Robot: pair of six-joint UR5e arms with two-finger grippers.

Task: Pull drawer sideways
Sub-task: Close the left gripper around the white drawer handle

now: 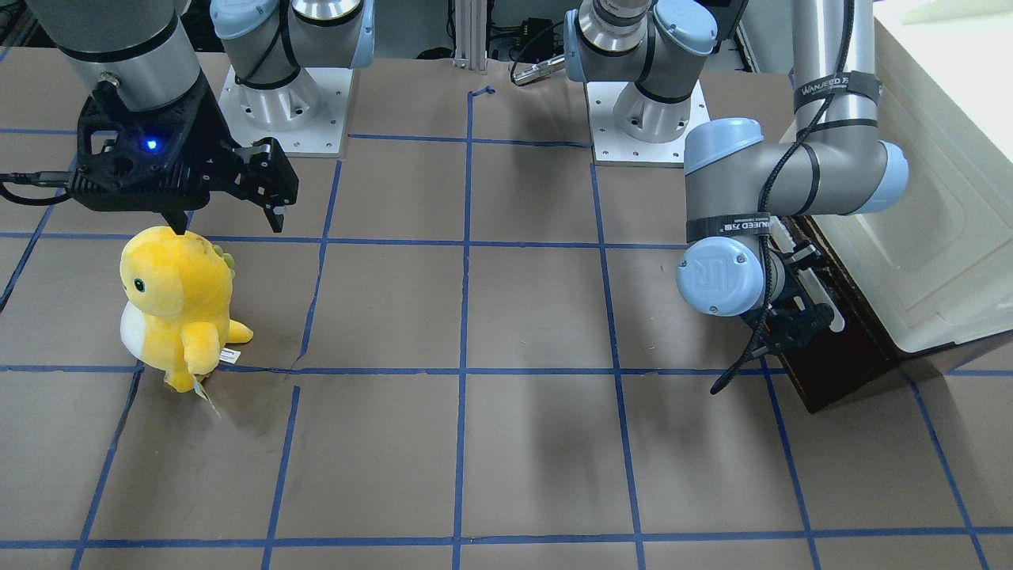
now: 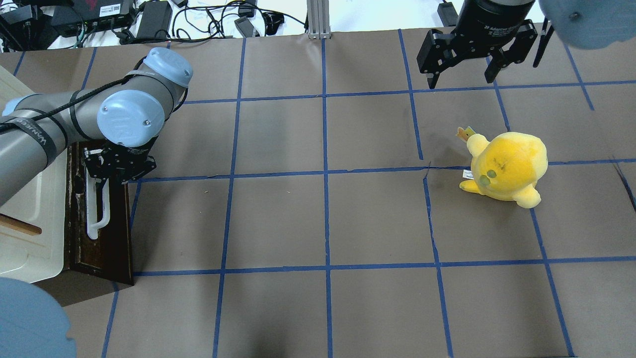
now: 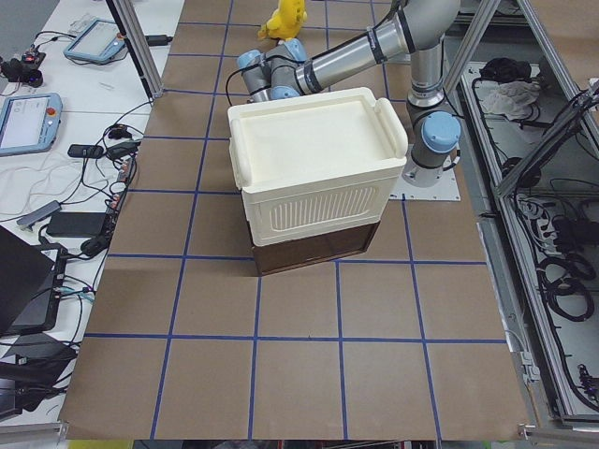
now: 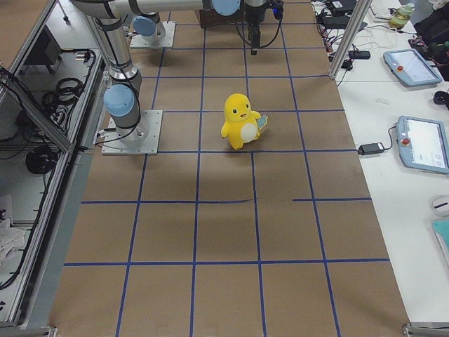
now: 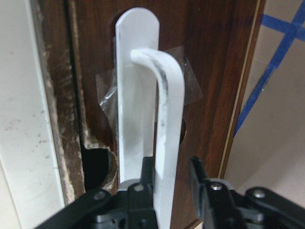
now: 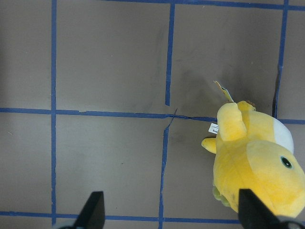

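- Drawer point(image 2: 107, 251): dark brown front, at the 9 o'clock edge of the tabletop point(image 2: 323, 223) in the overhead view. It sits under the cream-white cabinet top point(image 2: 30, 223), with its front facing 3 o'clock.
- White bar handle point(image 5: 164, 95): runs 12 to 6 o'clock along the drawer front. Clear tape shows around its mounting plate, and the bar has dark scuffs.
- Left end effector point(image 5: 171, 164): at the 12 o'clock part of the handle in the overhead view. Its jaws are narrowed and straddle the bar.
- Left fingers point(image 5: 198, 174), from the wrist view: one lies against the bar, and the other stands a sliver off it at 3 o'clock. No firm clamp is visible.
- Right end effector point(image 2: 460, 79): at about 1 o'clock on the tabletop, raised, jaws spread wide, holding nothing.
- Yellow plush toy point(image 2: 507, 166): upright at about 3 o'clock, well apart from the drawer. It stands toward 5 o'clock from the right end effector and does not touch it. A small tag hangs from its side.
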